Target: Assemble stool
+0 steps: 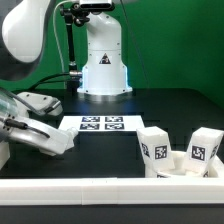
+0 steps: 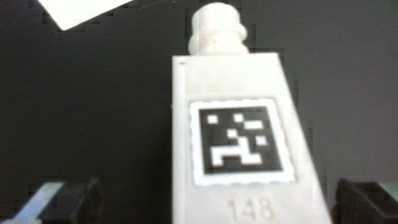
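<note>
Exterior view's left: arm low over the black worktop (image 1: 170, 105). Wrist view shows the fingers (image 2: 63, 200) spread wide, one on each side of a stool leg (image 2: 231, 130) lying flat, tag up, peg (image 2: 217, 30) pointing away. Nothing gripped, and no contact visible.

Centre: marker board (image 1: 100, 123).

Right: nearer upright leg (image 1: 155, 150), low rimmed seat (image 1: 185, 172), farther upright leg (image 1: 203, 148), close together. Cannot tell if they touch.

Judgement: the lying leg looks like hard plastic, so light, stiff and smooth enough to slip. Best hold is across the long flat sides at mid-body, clear of the peg
</note>
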Available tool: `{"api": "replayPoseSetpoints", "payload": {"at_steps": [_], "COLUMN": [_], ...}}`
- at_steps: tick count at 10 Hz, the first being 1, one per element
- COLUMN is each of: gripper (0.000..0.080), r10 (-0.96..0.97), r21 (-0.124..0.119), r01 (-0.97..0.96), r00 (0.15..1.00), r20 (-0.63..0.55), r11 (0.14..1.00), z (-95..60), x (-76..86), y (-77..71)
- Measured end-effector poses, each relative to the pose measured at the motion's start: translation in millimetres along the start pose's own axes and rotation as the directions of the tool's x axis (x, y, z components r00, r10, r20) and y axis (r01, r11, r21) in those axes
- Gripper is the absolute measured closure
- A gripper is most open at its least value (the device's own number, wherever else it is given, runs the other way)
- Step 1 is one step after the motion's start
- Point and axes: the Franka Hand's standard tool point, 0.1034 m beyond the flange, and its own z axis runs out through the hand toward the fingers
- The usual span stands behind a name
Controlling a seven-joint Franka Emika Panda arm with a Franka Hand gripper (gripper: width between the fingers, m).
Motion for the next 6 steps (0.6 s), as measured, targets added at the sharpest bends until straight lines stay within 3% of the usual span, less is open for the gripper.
{"api": "replayPoseSetpoints", "payload": {"at_steps": [4,5,6], "gripper": [0.015,0.0262,0.0262], "r10": [0.013,0.013,0.013], "r21": [0.0,-0.001,-0.002], "r01": [-0.013,-0.013,-0.013], "r00": [1.0,1.0,1.0], "r20": [0.019,0.018,0.016], "r11": [1.0,1.0,1.0], "z": [13.6,14.4,14.4], "x": [-2.9,-2.6,-2.4], "y": [5.9,5.5,5.0]}}
